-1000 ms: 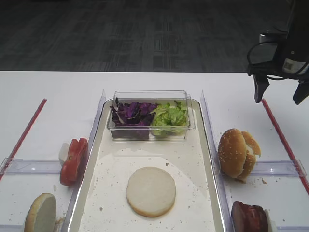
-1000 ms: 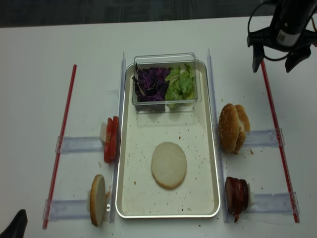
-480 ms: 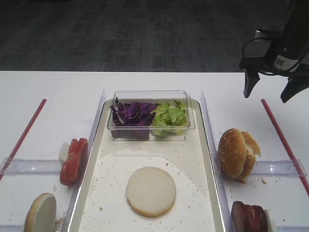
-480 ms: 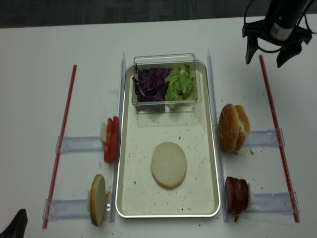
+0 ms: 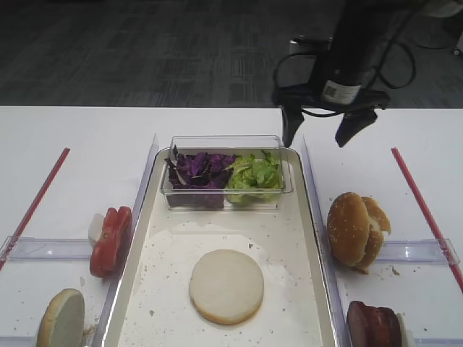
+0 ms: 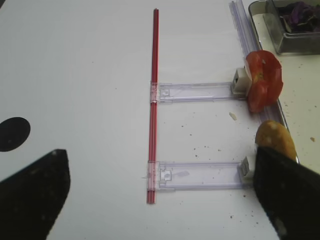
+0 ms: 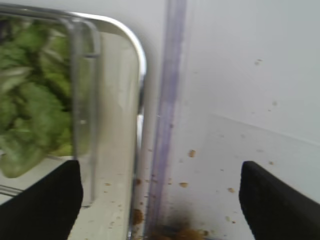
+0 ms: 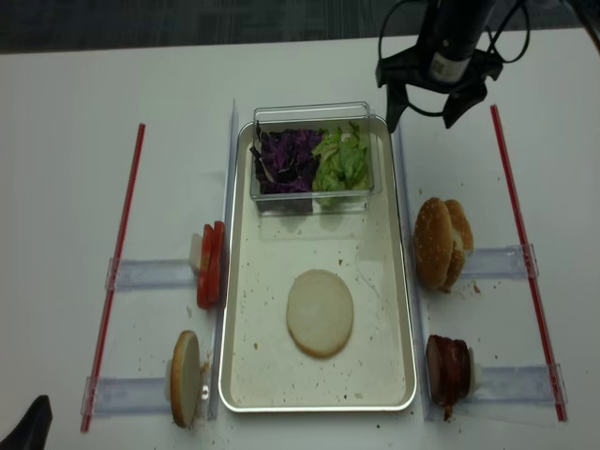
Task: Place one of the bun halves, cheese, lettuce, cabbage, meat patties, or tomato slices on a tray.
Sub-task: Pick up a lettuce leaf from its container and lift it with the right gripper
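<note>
A pale cut-face bun half point(image 5: 226, 286) lies flat on the cream tray point(image 5: 181, 246). At the tray's back a clear box point(image 5: 286, 189) holds purple cabbage point(image 5: 197, 168) and green lettuce point(image 5: 253, 173). Tomato slices point(image 5: 110, 241) and another bun half point(image 5: 61, 318) stand left of the tray. Sesame bun halves point(image 5: 354, 229) and meat patties point(image 5: 372, 323) stand on the right. No cheese shows. My right gripper point(image 5: 315, 135) hangs open and empty over the tray's back right corner point(image 7: 140, 55), beside the lettuce point(image 7: 30, 110). My left gripper point(image 6: 160, 200) is open and empty over the table's left side.
Red strips point(image 5: 36, 199) point(image 5: 423, 202) run along both sides of the table. Clear plastic rails point(image 5: 51, 248) point(image 5: 412, 251) hold the standing food, and upright clear strips point(image 7: 167, 115) flank the tray. The table's back edge lies just behind the right gripper.
My right gripper has swung left from the far right of the table to above the tray's back right corner, staying open. The food has not moved.
</note>
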